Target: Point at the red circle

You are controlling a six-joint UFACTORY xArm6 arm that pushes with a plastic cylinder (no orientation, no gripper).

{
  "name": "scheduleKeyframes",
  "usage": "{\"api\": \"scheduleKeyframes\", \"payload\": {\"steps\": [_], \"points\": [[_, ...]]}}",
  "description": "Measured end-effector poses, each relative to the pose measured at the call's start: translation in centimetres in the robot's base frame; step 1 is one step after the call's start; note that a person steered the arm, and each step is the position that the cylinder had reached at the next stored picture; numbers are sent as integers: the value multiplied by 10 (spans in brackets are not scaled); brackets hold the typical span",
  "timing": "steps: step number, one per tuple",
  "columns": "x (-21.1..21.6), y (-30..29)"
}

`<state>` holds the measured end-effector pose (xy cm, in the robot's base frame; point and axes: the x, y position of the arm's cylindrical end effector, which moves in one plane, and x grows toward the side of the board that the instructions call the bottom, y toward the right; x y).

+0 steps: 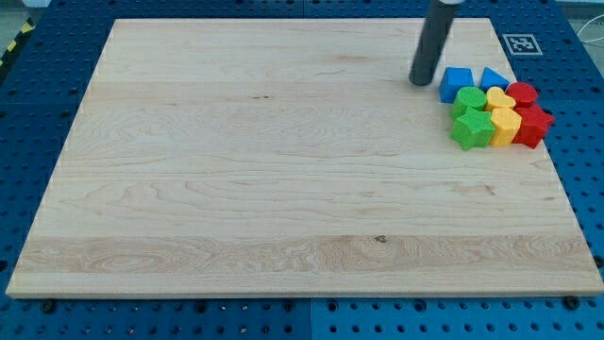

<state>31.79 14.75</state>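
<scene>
Dark rod (432,40) entering from the view's top right, leaning slightly so the upper part sits further toward the view's right, with my tip (420,83) at its lower end, upper part cut off by the frame edge.
</scene>
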Motion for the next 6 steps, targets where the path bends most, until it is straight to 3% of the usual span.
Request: {"api": "scheduleKeyframes", "payload": {"steps": [1,2,3,4,5,6], "points": [[-50,-18],[-72,19],[-73,93],[-46,154],[31,166],[52,166]]}}
